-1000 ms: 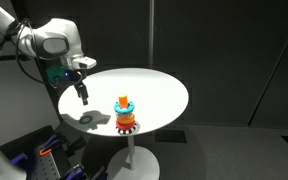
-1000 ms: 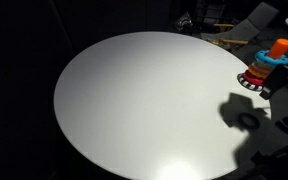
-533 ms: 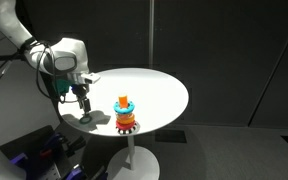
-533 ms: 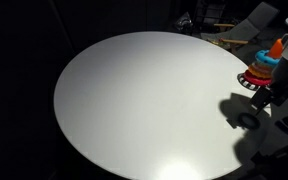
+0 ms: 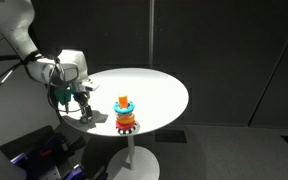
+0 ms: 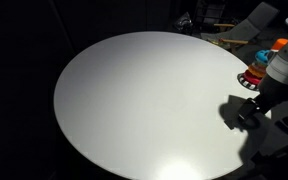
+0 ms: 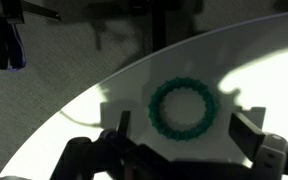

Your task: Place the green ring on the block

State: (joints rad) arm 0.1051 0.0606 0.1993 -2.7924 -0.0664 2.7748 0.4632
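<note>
The green ring (image 7: 184,110) lies flat on the white round table (image 7: 259,55), close to its edge. My gripper (image 7: 184,138) is open and empty just above the ring, with one finger (image 7: 121,128) on either side and neither touching it. In both exterior views the gripper (image 5: 84,110) (image 6: 256,108) hangs low over the table's rim and partly covers the ring. The orange block (image 5: 124,100) (image 6: 280,45) tops the stacked toy, with a light-blue ring (image 5: 125,107) around it and a black-and-white checkered base (image 5: 126,123) (image 6: 252,78). The toy stands a short way from the gripper.
The table (image 5: 159,85) (image 6: 134,100) stands on a single pedestal, and the ring lies near its drop-off. Dark curtains surround it. Clutter (image 5: 39,155) lies on the floor below the arm, and chairs and gear stand beyond the table (image 6: 234,25).
My arm has come almost straight down, bringing the open gripper low over the ring. The toy stack has not moved.
</note>
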